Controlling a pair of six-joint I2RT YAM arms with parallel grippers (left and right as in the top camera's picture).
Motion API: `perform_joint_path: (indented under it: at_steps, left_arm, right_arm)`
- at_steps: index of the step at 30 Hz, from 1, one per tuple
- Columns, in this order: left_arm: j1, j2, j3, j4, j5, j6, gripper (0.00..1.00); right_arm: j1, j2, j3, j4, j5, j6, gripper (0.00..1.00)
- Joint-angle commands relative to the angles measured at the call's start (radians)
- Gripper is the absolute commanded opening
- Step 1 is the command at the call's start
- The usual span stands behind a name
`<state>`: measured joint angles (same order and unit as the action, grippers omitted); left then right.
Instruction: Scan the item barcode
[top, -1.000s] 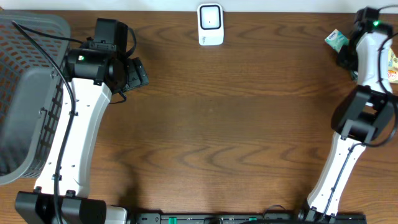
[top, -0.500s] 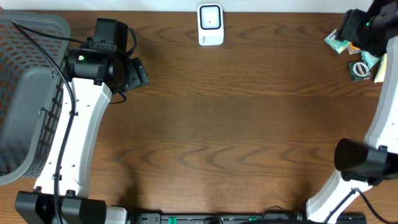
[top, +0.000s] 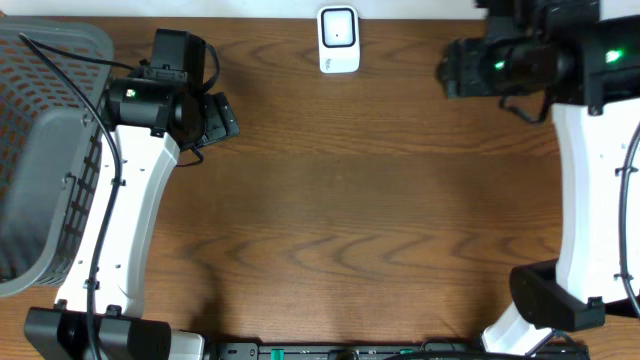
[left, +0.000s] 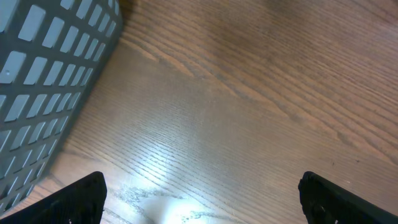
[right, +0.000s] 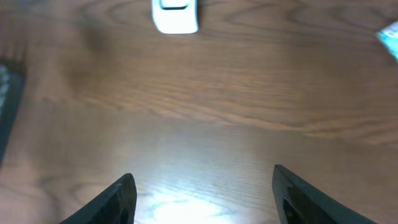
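The white barcode scanner (top: 338, 40) stands at the table's back edge; the right wrist view has it at the top (right: 175, 15). Only a teal corner of an item (right: 390, 38) shows, at that view's right edge; overhead the right arm covers the items. My right gripper (top: 452, 68) hangs right of the scanner, pointing left. It is open (right: 208, 199) with only bare wood between its fingers. My left gripper (top: 218, 118) is on the left side, open wide (left: 202, 205) and empty.
A grey slatted basket (top: 45, 150) fills the left edge of the table and shows close by in the left wrist view (left: 43, 81). The right arm's white link (top: 590, 190) runs down the right side. A dark shape (right: 9, 93) sits at the right wrist view's left edge.
The right arm has swung from the far right corner leftward along the back edge, and its jaws have opened. The items it hovered over are now covered overhead. The left arm is still.
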<state>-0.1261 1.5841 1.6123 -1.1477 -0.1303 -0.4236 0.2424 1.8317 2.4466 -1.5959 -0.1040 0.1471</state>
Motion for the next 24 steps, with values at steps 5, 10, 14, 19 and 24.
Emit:
perform_joint_path:
  at_steps: [5,10,14,19,24]
  left_arm:
    - [0.002,0.003,0.009,-0.003,-0.009,-0.012,0.98]
    - [0.002,0.003,0.009,-0.003,-0.009,-0.012,0.98]
    - [0.002,0.003,0.009,-0.003,-0.009,-0.012,0.98]
    - [0.002,0.003,0.009,-0.003,-0.009,-0.012,0.98]
    - [0.002,0.003,0.009,-0.003,-0.009,-0.012,0.98]
  right_arm:
    - [0.107,-0.01,0.005,0.002,0.058,-0.018,0.67]
    - [0.113,-0.013,0.005,-0.04,0.072,-0.018,0.68]
    - [0.113,-0.023,0.005,-0.039,0.071,-0.018,0.68]
    - [0.113,-0.055,0.005,-0.039,0.072,-0.023,0.68]
    - [0.113,-0.085,0.005,-0.043,0.072,-0.029,0.69]
